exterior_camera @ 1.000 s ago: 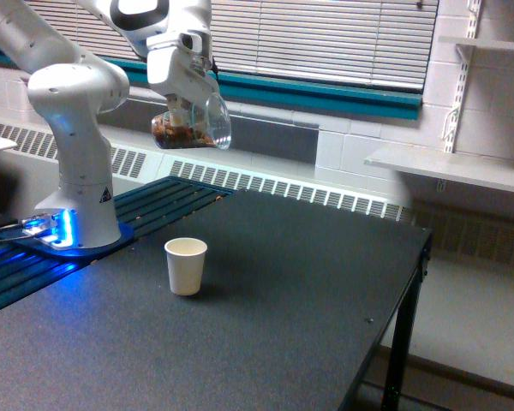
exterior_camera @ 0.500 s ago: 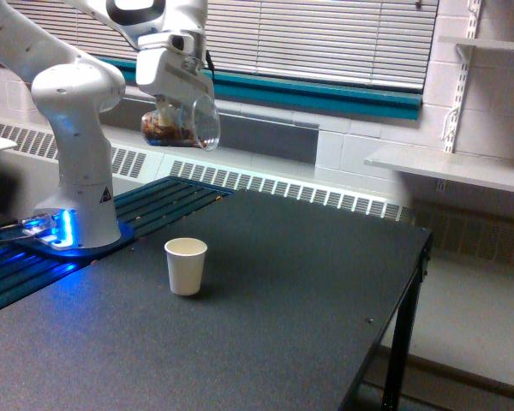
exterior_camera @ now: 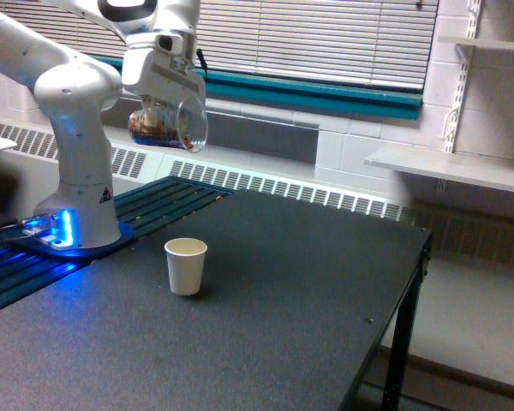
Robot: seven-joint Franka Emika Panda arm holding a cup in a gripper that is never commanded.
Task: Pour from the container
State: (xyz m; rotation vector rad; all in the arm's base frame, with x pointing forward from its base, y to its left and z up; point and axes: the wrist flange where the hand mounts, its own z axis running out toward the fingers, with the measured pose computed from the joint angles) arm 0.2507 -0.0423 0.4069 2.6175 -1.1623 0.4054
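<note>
In the exterior view, the white Franka arm stood on its blue-lit base at the view's left, and its pincer hung high above the dark table, pinching the clear cup. The fingers themselves were mostly hidden behind the cup's wall, so the grip was judged from the cup hanging there with nothing else under it. The cup lay tipped roughly onto its side, its open mouth turned toward the view's right and a little toward the camera. Brown granular bits lay along the cup's lower side, reaching toward the mouth; none could be seen falling or at the rim.

Below and to the view's right of the cup, well apart from it, a small white paper cup stood upright on the table. Its inside looked pale; whether anything was in it could not be told at this size. No spilled grains showed on the table around it.

As a judgement, the pour looked not yet done: the contents remained in the clear cup, and its mouth was not over the paper cup. What seemed left was to bring the mouth above the paper cup and tip further until the bits ran out.
</note>
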